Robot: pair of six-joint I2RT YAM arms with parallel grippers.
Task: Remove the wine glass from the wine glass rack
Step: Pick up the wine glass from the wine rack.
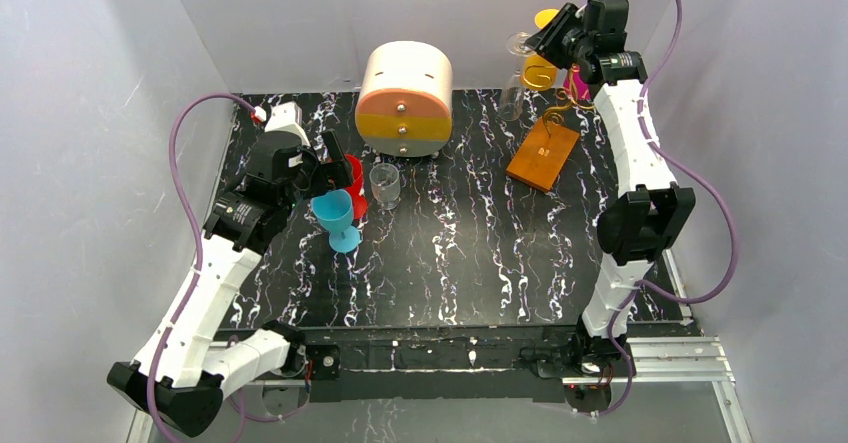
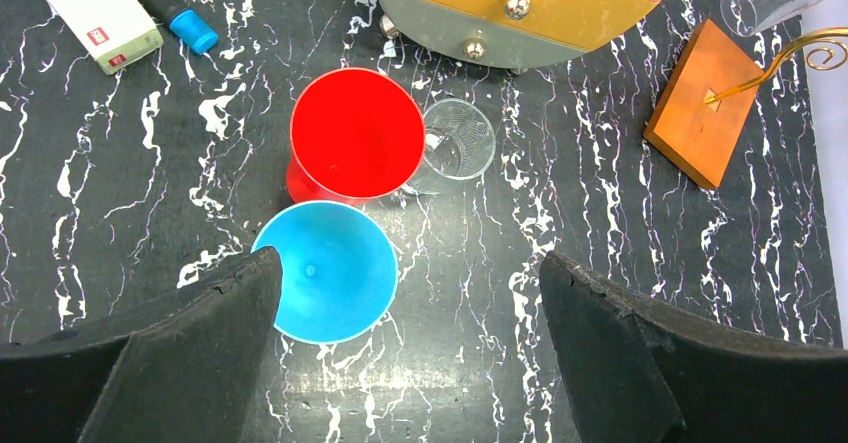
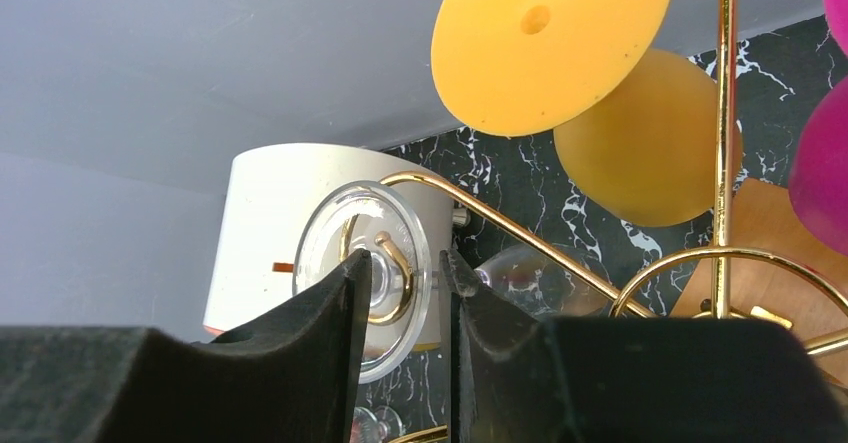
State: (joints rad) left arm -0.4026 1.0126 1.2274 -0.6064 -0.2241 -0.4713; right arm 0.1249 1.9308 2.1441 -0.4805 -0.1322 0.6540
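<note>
A clear wine glass hangs upside down by its round foot from a gold scroll arm of the wine glass rack; its bowl hangs below. My right gripper is up at that foot, its fingers a narrow gap apart on either side of the stem and the arm's hook, with no contact showing. The rack's wooden base lies at the back right. Far off at the left, my left gripper hovers wide open, holding nothing, above a blue glass.
A yellow glass and a magenta one also hang on the rack. A red glass and a clear tumbler stand by the blue one. The round cream-and-orange drawer box sits at the back centre. A white box lies far left.
</note>
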